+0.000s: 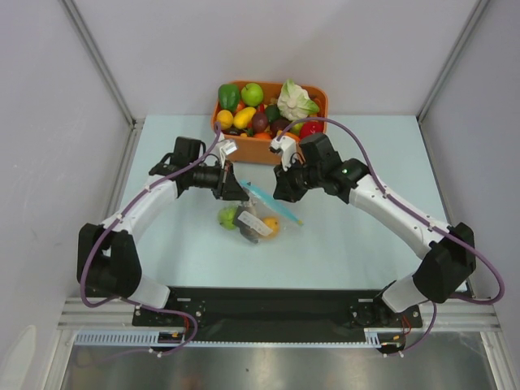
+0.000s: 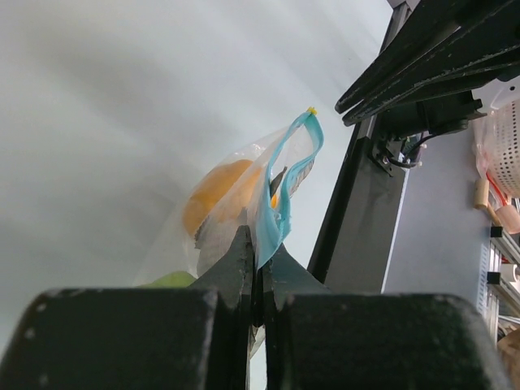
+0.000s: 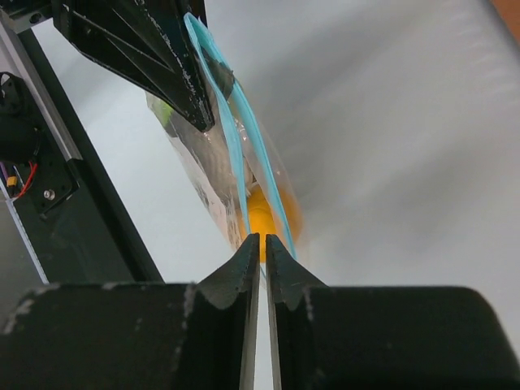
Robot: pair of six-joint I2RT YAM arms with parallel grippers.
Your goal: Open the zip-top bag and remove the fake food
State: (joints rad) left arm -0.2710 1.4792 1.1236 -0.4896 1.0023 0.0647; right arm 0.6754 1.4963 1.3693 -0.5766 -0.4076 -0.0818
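Plainly, left pincer (image 2: 258,244) clamps the zip-top bag (image 1: 253,223) edge and right pincer is near it, holding nothing.

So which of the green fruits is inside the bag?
The lime-green one, in the clear bag beside an orange fruit. The other green ones sit in the orange tub at the back.

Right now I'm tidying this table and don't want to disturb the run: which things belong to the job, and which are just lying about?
In the job: zip-top bag; lime-green fruit and orange fruit inside it; left end effector and right end effector, only the left one shut on the bag.

Just lying about: orange tub; cauliflower and other toy produce in it.
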